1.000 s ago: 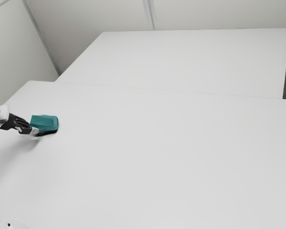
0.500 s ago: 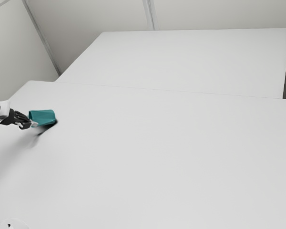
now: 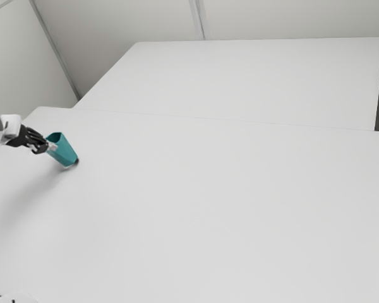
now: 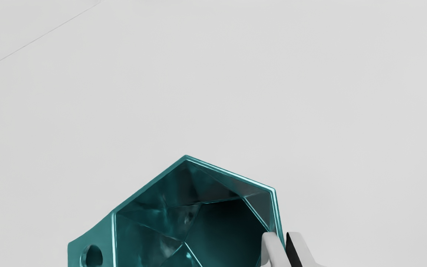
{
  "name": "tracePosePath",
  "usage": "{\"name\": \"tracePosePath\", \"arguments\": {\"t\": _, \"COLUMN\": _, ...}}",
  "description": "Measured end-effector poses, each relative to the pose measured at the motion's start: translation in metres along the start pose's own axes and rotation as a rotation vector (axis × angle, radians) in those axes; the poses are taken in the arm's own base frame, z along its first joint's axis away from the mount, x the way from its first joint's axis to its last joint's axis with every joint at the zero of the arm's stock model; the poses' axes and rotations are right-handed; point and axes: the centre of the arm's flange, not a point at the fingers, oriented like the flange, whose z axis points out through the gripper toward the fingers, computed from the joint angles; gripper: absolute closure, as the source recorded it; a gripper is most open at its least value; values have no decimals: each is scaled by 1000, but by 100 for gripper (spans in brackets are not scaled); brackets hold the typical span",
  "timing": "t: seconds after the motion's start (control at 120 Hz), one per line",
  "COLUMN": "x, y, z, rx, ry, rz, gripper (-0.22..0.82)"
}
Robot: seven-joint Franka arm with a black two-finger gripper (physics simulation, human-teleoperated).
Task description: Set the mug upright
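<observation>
At the exterior view's left, a teal mug (image 3: 64,152) tilts above or on the worktop (image 3: 202,208), mouth leaning toward the arm. Fingers (image 4: 274,246) pinch its rim wall; righting it likely means swinging that mouth away from the arm.

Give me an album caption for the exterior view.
Gripped at its rim by jaws, a teal mug tilts at a white table.

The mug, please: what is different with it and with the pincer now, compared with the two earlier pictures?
The mug has turned from lying sideways to a steep lean, its opening now facing upward. The pincer has moved up in the exterior view and slightly toward its right. It now grips the mug's wall; no release is visible. The table stayed as it was.
</observation>
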Motion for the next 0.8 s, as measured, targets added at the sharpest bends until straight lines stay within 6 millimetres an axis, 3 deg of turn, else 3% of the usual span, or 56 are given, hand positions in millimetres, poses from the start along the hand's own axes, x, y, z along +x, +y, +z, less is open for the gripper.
{"name": "tracePosePath", "arguments": {"t": 0.183, "x": 37, "y": 23, "z": -6, "rx": -29, "ry": -43, "rz": 8, "gripper": 79}}
{"name": "tracePosePath", "arguments": {"t": 0.525, "x": 96, "y": 93, "z": 13, "rx": -120, "ry": -126, "rz": -59, "gripper": 79}}
{"name": "tracePosePath", "arguments": {"t": 0.8, "x": 131, "y": 122, "z": 27, "rx": -156, "ry": -148, "rz": -99, "gripper": 79}}
